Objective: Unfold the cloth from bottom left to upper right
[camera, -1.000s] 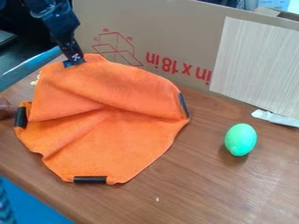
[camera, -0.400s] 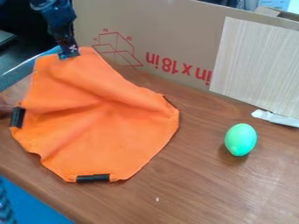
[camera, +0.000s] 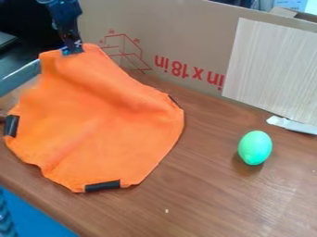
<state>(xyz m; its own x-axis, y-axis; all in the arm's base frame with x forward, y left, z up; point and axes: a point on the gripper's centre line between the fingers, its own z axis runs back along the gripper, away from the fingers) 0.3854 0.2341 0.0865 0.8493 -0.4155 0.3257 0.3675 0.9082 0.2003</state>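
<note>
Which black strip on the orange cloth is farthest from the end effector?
The bottom strip, along the cloth's lower edge in view; the left strip and right strip sit closer to the end effector.

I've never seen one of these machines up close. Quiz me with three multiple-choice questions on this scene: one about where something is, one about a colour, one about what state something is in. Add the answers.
1. Seen in the picture, where is the egg?
A. On the cloth
B. Left of the cloth
C. Right of the cloth

2. What colour is the cloth?
A. Orange
B. White
C. Purple

3. What state is the cloth in?
A. Rolled into a tight tube
B. Spread wide, its top edge in the hand
C. Folded into a small square

Answers:
1. C: the egg rests on bare table to the cloth's right.
2. A: its whole broad surface is orange.
3. B: it covers much of the table, its upper edge gripped.
</note>
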